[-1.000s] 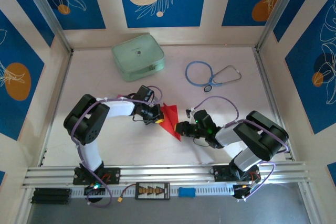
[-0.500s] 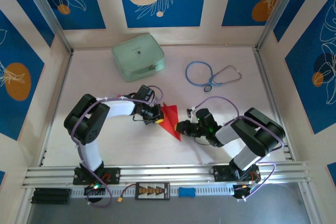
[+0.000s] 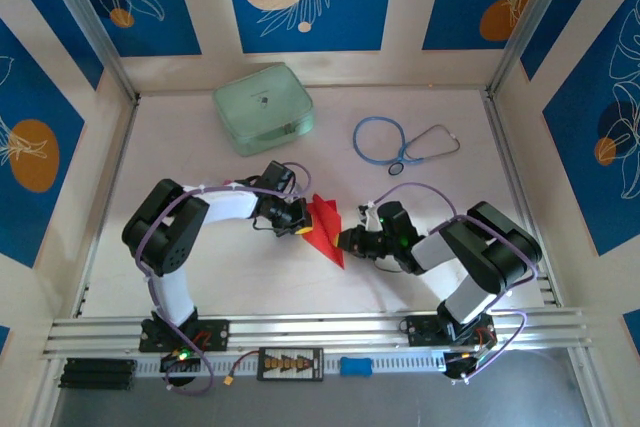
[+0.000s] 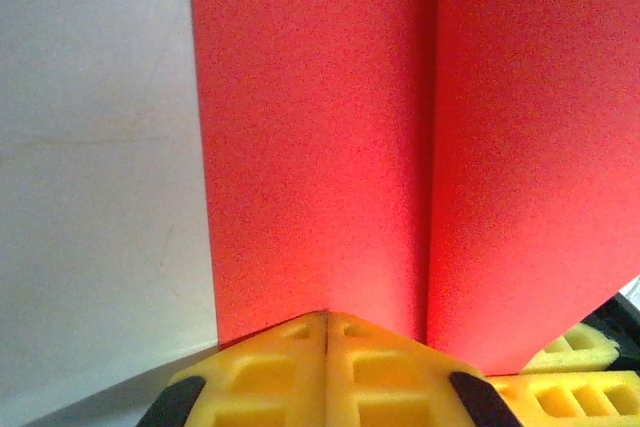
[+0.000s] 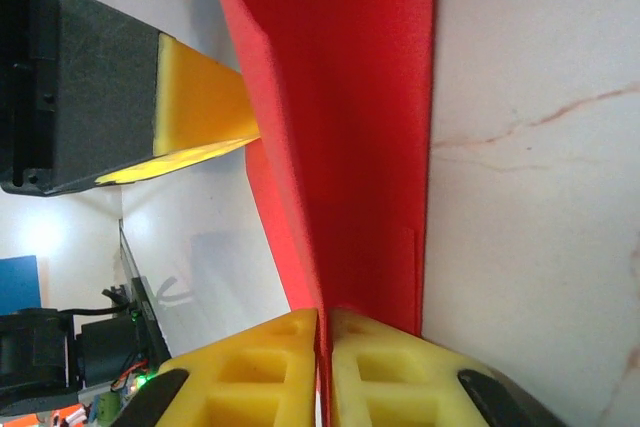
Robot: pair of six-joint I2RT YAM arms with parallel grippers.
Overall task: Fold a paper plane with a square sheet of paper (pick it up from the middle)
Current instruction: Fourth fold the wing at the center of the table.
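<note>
Mid-frame, the folded red sheet of paper (image 3: 325, 229) is clenched at its left edge by the left fingers (image 3: 299, 224) and at its lower right edge by the right fingers (image 3: 346, 240). Bare table (image 3: 250, 277) opens below and left; the green case (image 3: 262, 107) and stethoscope (image 3: 402, 143) sit well apart in the upper frame. Against 1 s earlier, the right arm (image 3: 470, 257) has nudged up-left; the sheet holds its place.

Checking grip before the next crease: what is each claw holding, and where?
The folded red paper: left claw pinches its left edge, right claw its right edge.
</note>
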